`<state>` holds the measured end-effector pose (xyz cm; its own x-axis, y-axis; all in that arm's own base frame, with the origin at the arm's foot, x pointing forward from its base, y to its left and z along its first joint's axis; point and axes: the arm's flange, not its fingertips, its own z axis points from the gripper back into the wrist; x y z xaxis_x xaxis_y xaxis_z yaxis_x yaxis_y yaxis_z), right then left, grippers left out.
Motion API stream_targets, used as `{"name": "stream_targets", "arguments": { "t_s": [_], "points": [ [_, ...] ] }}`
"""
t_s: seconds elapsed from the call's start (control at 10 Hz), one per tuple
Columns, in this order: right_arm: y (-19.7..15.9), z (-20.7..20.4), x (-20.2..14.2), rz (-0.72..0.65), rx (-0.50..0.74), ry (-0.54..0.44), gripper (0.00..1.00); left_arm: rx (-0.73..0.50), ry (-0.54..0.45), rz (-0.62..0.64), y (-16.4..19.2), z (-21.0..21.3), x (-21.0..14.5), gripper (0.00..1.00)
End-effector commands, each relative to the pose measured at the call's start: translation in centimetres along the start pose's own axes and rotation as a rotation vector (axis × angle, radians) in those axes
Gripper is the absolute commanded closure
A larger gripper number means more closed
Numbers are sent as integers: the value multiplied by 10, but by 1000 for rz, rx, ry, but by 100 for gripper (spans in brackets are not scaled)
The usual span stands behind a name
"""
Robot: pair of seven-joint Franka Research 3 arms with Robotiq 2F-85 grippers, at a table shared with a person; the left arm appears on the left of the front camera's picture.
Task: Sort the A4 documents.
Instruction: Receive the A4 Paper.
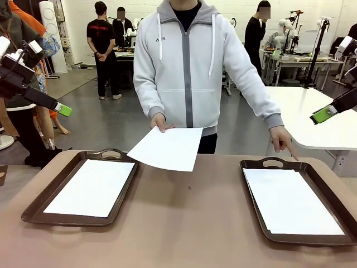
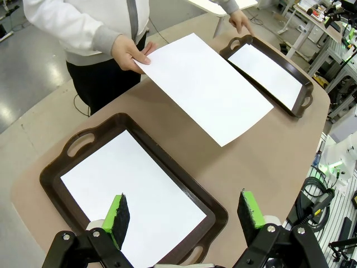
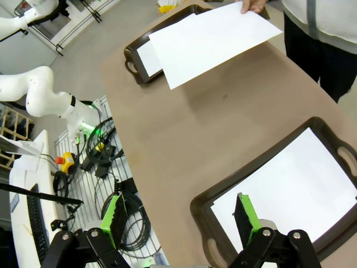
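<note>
You had one white sheet (image 1: 91,187) lying flat in the left tray (image 1: 37,205), at about 8 o'clock on the table (image 1: 189,223). Another sheet (image 1: 290,201) lay in the right tray (image 1: 256,223), at about 4 o'clock. So two A4 documents looked sorted already. A third sheet (image 1: 167,148) was not put away yet. The person's hand (image 1: 160,121) held it by a far corner, up over the table near 12 o'clock, between the two trays (closer to the left one). The person's other hand (image 1: 283,139) rested by the right tray's far handle.

Your left gripper (image 2: 184,215) hung above the left tray with its green pads apart and nothing between them. Your right gripper (image 3: 178,215) hung above the right tray's near end, also spread wide and empty.

All three sheets were blank. A small logo sat on the person's grey hoodie (image 1: 184,61), too tiny to read.
</note>
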<state>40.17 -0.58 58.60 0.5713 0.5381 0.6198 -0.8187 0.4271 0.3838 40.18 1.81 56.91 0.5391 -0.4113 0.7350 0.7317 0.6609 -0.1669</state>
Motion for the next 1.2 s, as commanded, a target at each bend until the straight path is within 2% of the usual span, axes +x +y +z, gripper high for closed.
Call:
{"name": "stream_targets", "arguments": {
  "t_s": [0.0, 0.3, 0.4, 0.9, 1.1],
  "points": [
    [1, 0, 2, 8, 2, -7, 0, 8, -2, 0, 0, -1, 0, 0],
    [0, 0, 0, 0, 0, 0, 0, 8, -2, 0, 0, -1, 0, 0],
    [-11, -8, -1, -60, 33, -66, 0, 8, -2, 0, 0, -1, 0, 0],
    [-69, -99, -15, -355, 116, -209, 0, 8, -2, 0, 0, -1, 0, 0],
    [-97, -141, -23, -528, 241, -286, 0, 8, -2, 0, 0, -1, 0, 0]
  ]
}}
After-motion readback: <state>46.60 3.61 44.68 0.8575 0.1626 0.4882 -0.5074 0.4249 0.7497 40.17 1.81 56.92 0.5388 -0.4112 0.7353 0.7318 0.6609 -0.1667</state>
